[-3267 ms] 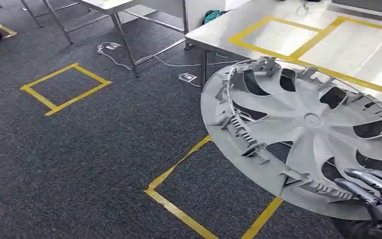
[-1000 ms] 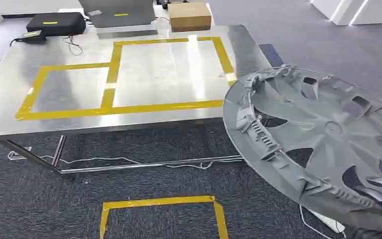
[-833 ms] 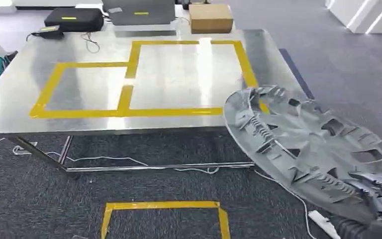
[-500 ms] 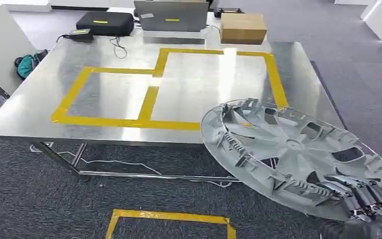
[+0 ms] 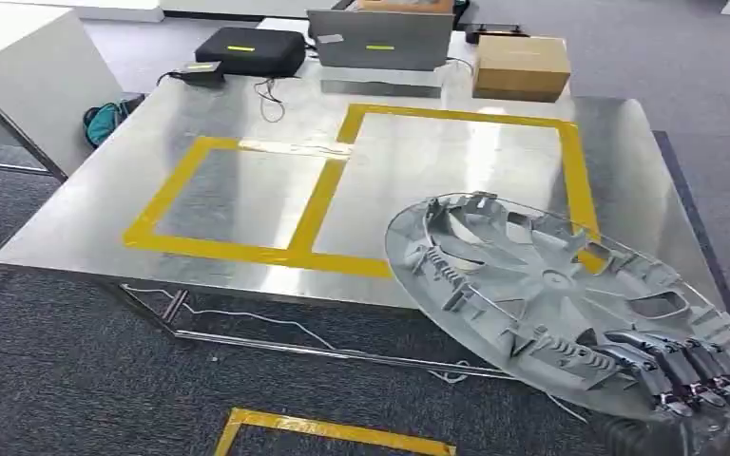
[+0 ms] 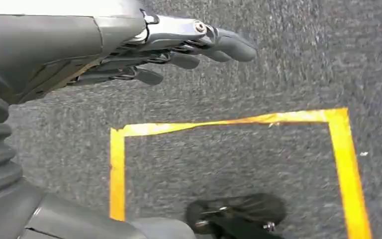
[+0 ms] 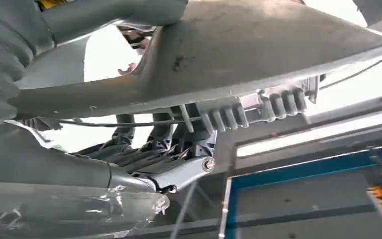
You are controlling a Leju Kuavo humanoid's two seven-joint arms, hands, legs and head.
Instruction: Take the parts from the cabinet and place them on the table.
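One grey wheel cover (image 5: pixel 551 294) is tilted at the near right, its far edge overlapping the near right edge of the steel surface (image 5: pixel 105 218). The right hand (image 5: pixel 680 375) has its fingers (image 5: pixel 656 366) clamped on the cover's near rim. The left hand (image 6: pixel 179 45) hangs over carpet, fingers (image 6: pixel 229 45) straight and close together, holding nothing. Two yellow taped squares (image 5: pixel 342 180) lie bare; one black case (image 5: pixel 250 49), one laptop (image 5: pixel 380 40) and one cardboard box (image 5: pixel 521 65) line the far edge. Compared with half a second ago, the cover reaches further over the surface.
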